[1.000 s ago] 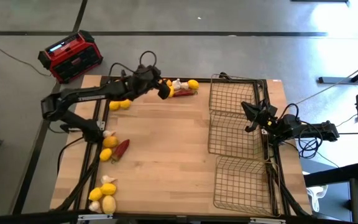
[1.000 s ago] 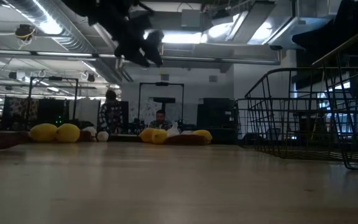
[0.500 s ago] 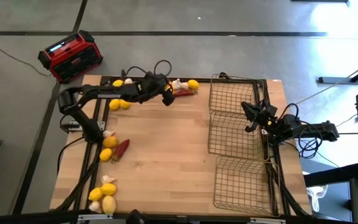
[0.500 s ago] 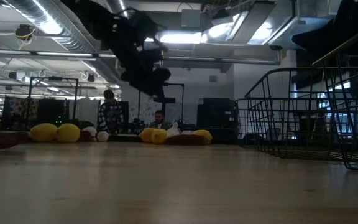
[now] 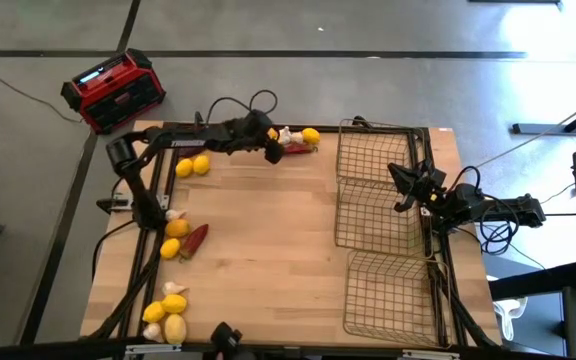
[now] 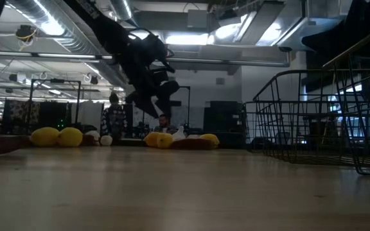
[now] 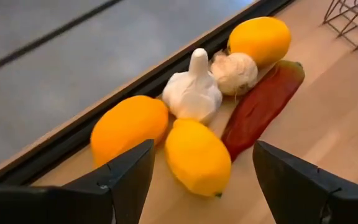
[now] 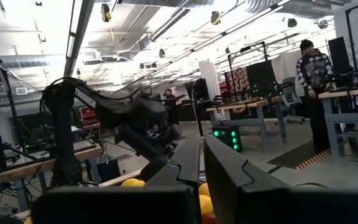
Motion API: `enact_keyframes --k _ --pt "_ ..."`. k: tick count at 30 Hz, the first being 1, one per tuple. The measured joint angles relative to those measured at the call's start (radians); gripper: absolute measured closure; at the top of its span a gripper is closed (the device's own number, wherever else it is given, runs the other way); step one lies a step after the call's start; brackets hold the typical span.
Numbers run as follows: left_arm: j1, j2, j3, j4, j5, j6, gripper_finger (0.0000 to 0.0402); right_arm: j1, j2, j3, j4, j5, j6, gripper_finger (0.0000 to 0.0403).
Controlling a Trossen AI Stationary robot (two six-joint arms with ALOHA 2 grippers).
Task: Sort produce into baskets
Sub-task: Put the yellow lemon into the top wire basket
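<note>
Left hand (image 7: 194, 180): fingers apart, empty, hovering over a lemon (image 7: 197, 157) at the bench's far edge.
Right hand (image 5: 400, 188): pinched together, seemingly empty, above the baskets (image 5: 376, 215).
Garlic (image 7: 193, 93), chili (image 7: 260, 107): beside that lemon.

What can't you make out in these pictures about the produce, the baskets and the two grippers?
- High view: the left gripper covers part of the far-edge produce cluster.
- Low view: whether the baskets hold anything; dim mesh overlaps.
- Right wrist view: the right gripper fills the foreground, hiding the table.
- High view: the near-left lemons and garlic blur together.
</note>
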State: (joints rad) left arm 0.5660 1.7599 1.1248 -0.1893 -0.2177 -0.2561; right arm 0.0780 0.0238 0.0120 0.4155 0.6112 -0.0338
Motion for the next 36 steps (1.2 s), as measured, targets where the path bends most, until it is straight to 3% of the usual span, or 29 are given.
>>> enact_keyframes --k 8,36 --pt "0.033 0.083 0.088 -0.112 0.01 -0.004 0.0135 0.0 0.0 0.0 -0.024 0.001 0.002 0.0377" --pt "0.032 0.226 0.089 -0.025 0.059 0.001 0.0135 0.0 0.0 0.0 -0.031 0.007 -0.001 0.0377"
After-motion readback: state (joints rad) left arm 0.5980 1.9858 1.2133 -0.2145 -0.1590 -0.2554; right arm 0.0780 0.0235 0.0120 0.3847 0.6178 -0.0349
